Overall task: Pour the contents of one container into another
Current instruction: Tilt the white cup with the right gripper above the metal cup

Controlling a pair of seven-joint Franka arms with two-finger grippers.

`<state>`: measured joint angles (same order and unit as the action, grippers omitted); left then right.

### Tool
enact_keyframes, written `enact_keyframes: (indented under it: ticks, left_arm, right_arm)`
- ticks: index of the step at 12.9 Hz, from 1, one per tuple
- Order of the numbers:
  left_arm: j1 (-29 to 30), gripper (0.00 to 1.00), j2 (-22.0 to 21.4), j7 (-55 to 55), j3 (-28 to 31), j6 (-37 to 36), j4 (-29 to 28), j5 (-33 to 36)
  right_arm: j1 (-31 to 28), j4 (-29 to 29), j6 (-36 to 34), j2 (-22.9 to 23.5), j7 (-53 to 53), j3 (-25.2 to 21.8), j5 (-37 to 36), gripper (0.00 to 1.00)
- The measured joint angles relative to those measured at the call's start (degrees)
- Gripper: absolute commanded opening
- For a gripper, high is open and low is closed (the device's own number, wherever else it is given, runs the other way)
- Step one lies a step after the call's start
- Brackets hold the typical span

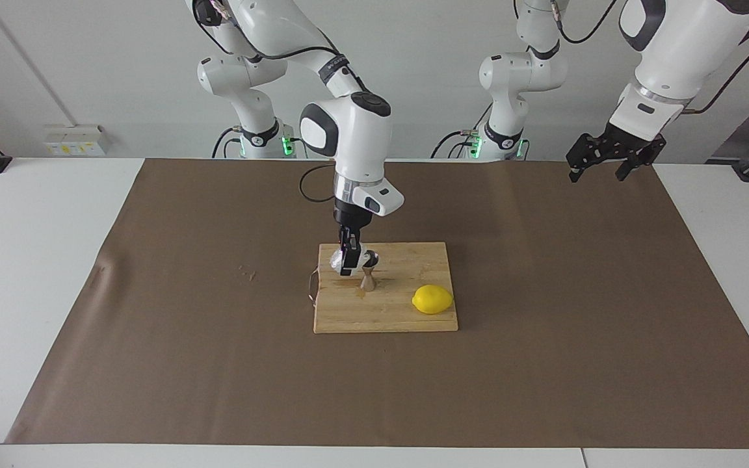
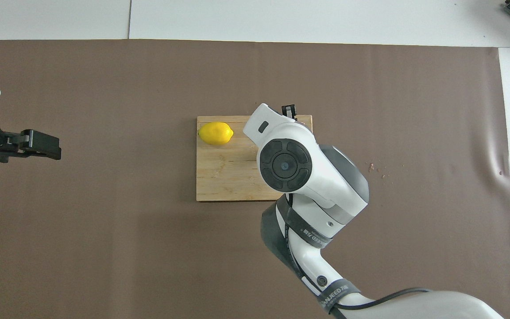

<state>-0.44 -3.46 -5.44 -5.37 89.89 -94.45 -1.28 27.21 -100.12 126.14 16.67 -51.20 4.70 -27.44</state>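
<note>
Right gripper [image 1: 347,263] pinched shut on small clear faceted glass cup [image 1: 338,261], held tipped above wooden cutting board [image 1: 407,318], cup mouth leaning toward and just beside the top cone of shiny steel hourglass-shaped jigger [image 1: 368,273]. Jigger upright on the board, directly beside the gripper on the side toward the left arm's end of the table. Yellow lemon [image 1: 432,299] lying on the same board, farther from the robots than the jigger and apart from it. Board resting on brown paper sheet [image 1: 153,325]. Cup and jigger hidden under the right arm's wrist in the overhead view. Left gripper [image 1: 601,166] waiting raised over the sheet's edge at its own end, fingers spread, empty.
</note>
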Motion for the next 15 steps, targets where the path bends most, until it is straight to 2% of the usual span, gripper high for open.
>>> enact_keyframes:
  ticks: [6,9,15]
  left_arm:
    - [0.0,1.00,0.0,0.0,0.0,0.0,0.0,0.0]
    - [0.0,1.00,0.0,0.0,0.0,0.0,0.0,0.0]
    - [0.0,1.00,0.0,0.0,0.0,0.0,0.0,0.0]
  right_arm:
    - [0.1,-1.0,0.0,0.0,-4.2,0.0,-4.0,0.00]
    - [0.6,-1.3,0.0,0.0,-5.5,0.3,-8.8,0.00]
    - [1.2,-1.4,0.0,0.0,-5.6,0.5,-9.6,0.00]
